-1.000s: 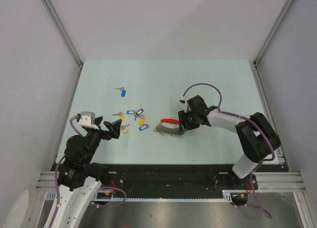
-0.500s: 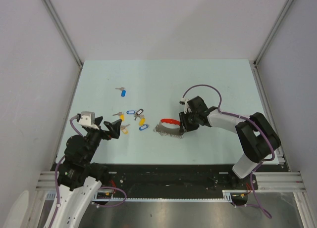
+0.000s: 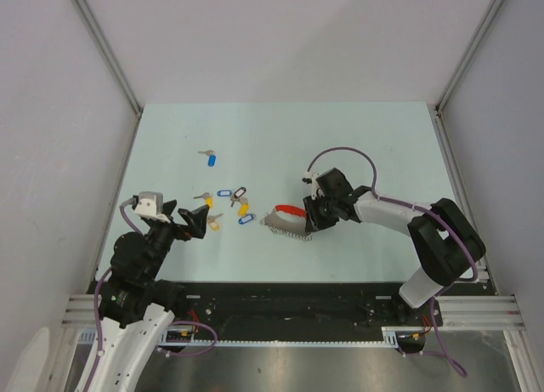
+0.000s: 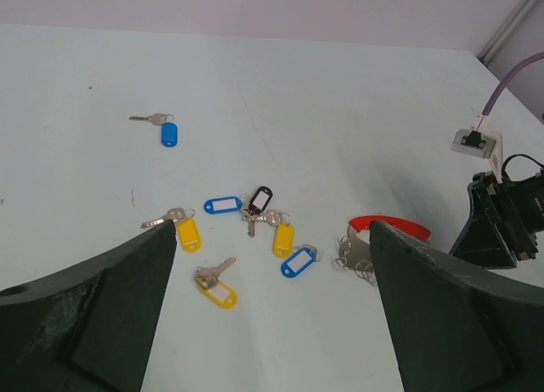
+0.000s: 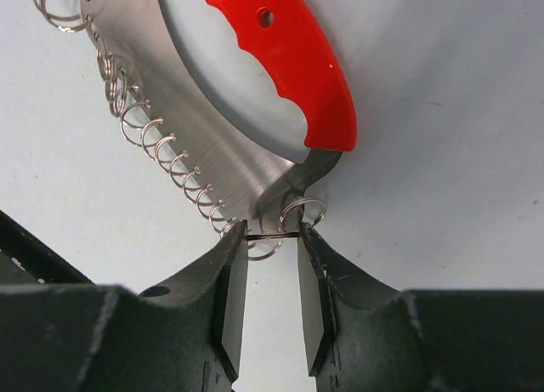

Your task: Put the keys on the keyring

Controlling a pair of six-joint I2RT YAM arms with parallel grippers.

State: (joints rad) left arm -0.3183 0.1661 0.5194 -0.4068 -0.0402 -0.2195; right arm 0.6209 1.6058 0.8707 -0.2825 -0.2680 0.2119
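Keyring (image 3: 287, 219) lies mid-bench (image 3: 357, 145); right fingers (image 5: 228, 290) pinch its ring-lined end. Keys (image 4: 255, 226) loose on bench to its left. Left fingers (image 4: 102, 307) spread, empty. Step: securing keyring. Next: left picks key.

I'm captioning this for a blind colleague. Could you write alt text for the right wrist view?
Close-up: the right claw pinches a small wire ring at the near tip of the keyring, a curved silver metal plate with a red plastic handle and a row of wire rings along its outer edge.
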